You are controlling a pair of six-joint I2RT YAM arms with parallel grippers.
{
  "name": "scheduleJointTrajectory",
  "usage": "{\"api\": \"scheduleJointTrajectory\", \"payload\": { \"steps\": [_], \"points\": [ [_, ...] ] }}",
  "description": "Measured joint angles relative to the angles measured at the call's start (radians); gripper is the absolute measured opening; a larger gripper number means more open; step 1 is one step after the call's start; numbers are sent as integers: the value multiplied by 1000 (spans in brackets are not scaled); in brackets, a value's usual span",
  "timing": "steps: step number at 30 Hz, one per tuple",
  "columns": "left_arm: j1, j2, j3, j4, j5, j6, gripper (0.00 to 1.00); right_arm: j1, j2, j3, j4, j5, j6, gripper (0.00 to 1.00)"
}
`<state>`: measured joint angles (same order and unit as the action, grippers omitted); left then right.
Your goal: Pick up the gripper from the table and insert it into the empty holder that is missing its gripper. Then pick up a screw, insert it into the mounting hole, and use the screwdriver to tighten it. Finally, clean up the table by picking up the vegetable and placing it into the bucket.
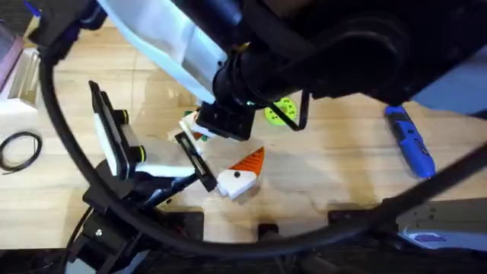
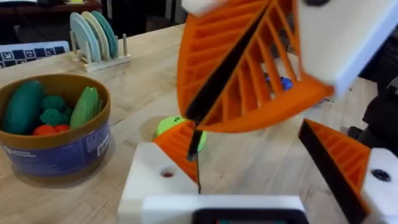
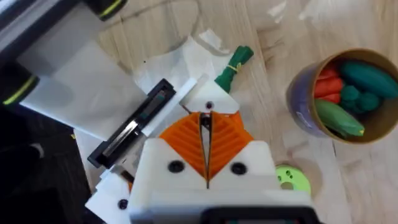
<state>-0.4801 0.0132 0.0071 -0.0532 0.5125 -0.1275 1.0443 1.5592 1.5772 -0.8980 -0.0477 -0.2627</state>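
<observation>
Two end effectors close together over the middle of the counter point(image 1: 335, 164). Left end effector point(image 2: 245, 127) spread wide, white blocks with orange ribbed fingers point(image 2: 339, 162) standing well apart and pinching nothing. Right end effector point(image 3: 205, 118) pressed together, orange pads meeting along a thin dark line; cannot tell if something thin sits in that line. Seen from the left wrist as a large orange wedge hanging between and above the spread fingers.

From overhead, a white block point(image 1: 237, 181) with a small dark hole and an orange wedge lying near the middle, just beside the end of the left arm; hard to say whether holder or finger of that arm.

Vegetable point(image 3: 234, 62) lying flat on the counter just beyond the closed tips, green leafy top with a yellow band, clearly outside the bucket point(image 3: 305, 102). Bucket upright, apart from the vegetable, already holding green and red toy vegetables point(image 2: 46, 112). Lime-green disc point(image 1: 280, 113) flat on the counter near the bucket. Screwdriver point(image 1: 409, 141) lying alone at the far right, well apart from both arms. Black cable loop point(image 1: 19, 148) at the left edge.
</observation>
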Motion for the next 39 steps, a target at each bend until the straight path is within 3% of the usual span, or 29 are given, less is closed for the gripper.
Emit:
{"api": "scheduleJointTrajectory", "payload": {
  "steps": [24,39],
  "points": [
    [0,0,0,-1,16,7,988,0,49,0,38,25,-1,6],
    [0,0,0,0,16,8,988,0,49,45,-20,25,-1,6]
  ]
}}
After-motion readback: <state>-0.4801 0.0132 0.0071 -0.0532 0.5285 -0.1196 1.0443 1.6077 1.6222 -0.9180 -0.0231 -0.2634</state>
